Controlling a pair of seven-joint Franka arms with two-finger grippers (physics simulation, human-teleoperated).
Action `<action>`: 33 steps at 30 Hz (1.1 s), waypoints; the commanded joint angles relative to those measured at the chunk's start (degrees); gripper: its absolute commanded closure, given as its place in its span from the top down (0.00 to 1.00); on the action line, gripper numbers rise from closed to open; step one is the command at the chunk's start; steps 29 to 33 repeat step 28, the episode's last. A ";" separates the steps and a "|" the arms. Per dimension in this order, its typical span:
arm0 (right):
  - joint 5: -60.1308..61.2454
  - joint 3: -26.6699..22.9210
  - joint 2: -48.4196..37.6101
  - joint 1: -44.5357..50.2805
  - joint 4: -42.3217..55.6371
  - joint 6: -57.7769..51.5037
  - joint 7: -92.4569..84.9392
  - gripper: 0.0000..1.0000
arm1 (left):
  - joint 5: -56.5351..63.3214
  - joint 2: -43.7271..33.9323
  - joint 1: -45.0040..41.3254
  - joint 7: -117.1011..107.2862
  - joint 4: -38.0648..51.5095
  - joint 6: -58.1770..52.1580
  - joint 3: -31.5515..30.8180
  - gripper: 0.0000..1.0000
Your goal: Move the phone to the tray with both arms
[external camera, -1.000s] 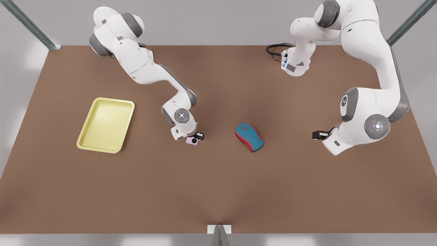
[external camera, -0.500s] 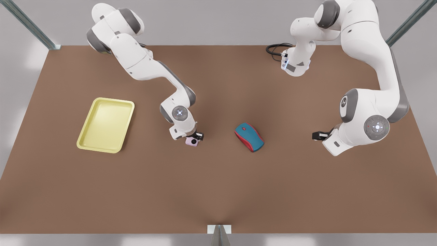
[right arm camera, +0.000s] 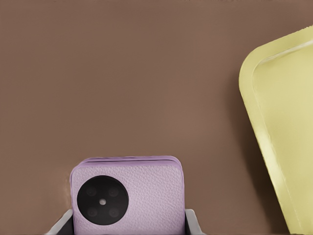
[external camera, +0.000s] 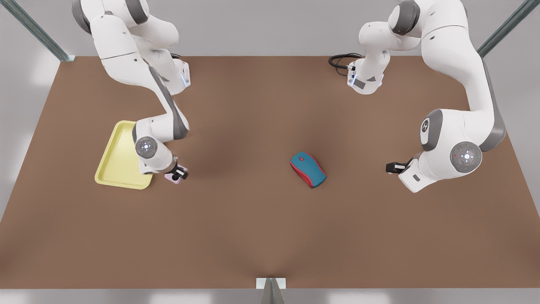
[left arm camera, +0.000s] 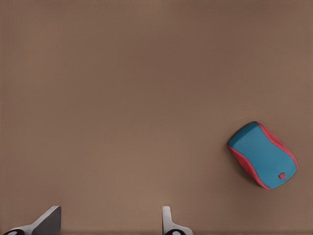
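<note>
a: pink phone (external camera: 174,177) pinched in right gripper (external camera: 177,174) fingers, just right of tray (external camera: 110,169), not over it yet.
b: release now = lands on table (external camera: 270,236). left gripper (left arm camera: 110,223) fingers apart, empty, waits by mouse (external camera: 308,169).

We reach our right gripper (external camera: 177,173) low, fingers closed on the phone (external camera: 172,179); our left gripper (external camera: 390,167) waits, seemingly spread.

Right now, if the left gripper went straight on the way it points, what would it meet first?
Probably bare table: the left gripper, jaws open, faces down at it, with the mouse off to one side of its line. Depth is unclear.
</note>
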 commanded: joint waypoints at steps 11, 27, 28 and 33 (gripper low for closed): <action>3.31 -15.42 -3.47 -9.11 -3.37 -7.93 -71.92 1.00 | 0.02 0.11 -0.08 -0.03 0.03 0.29 0.00 1.00; 2.43 -7.33 -8.30 -6.21 38.91 -48.01 -53.20 1.00 | 0.72 -0.59 -0.17 -0.21 0.55 0.55 0.00 1.00; 2.43 -7.24 -8.57 -6.12 40.75 -49.23 -53.20 1.00 | 0.72 -0.51 -0.17 -0.21 1.17 0.38 0.00 1.00; 2.43 -7.24 -8.57 -6.12 40.75 -49.23 -53.20 1.00 | 0.72 -0.51 -0.17 -0.21 1.17 0.38 0.00 1.00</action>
